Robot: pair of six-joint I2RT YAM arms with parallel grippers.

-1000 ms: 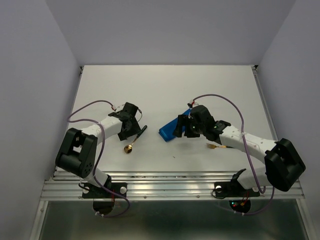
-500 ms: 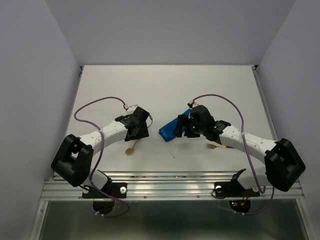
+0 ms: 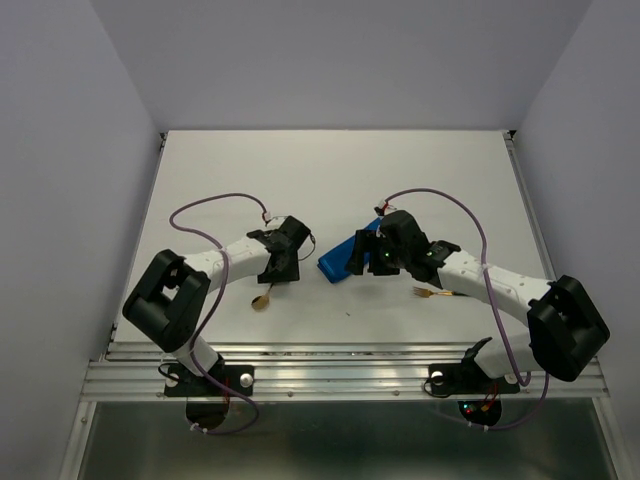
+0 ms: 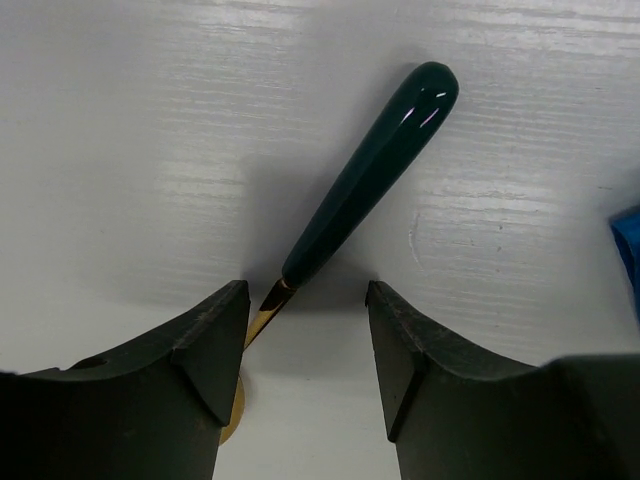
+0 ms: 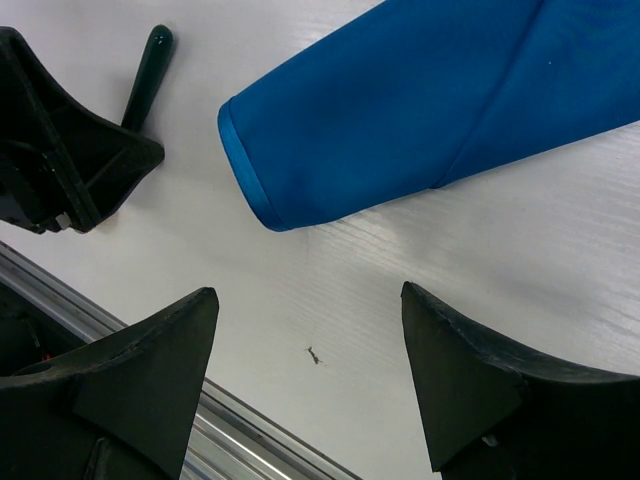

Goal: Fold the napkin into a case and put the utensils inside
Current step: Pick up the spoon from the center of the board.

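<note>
left wrist: l end effector (image 4: 307, 302) released astride spoon (image 4: 370, 170), r end effector (image 5: 308, 300) released near case (image 5: 400, 110)

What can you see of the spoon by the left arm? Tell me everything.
The small spoon with a gold-coloured bowl and glossy dark green handle lies flat on the white table. The handle, smooth like plastic or enamel, is rounded at its end and tapers to a thin gold neck. That neck passes between the fingers of the open left pincer, a gap on either side, so only the table seems to touch it. One finger partly hides the bowl.
</note>
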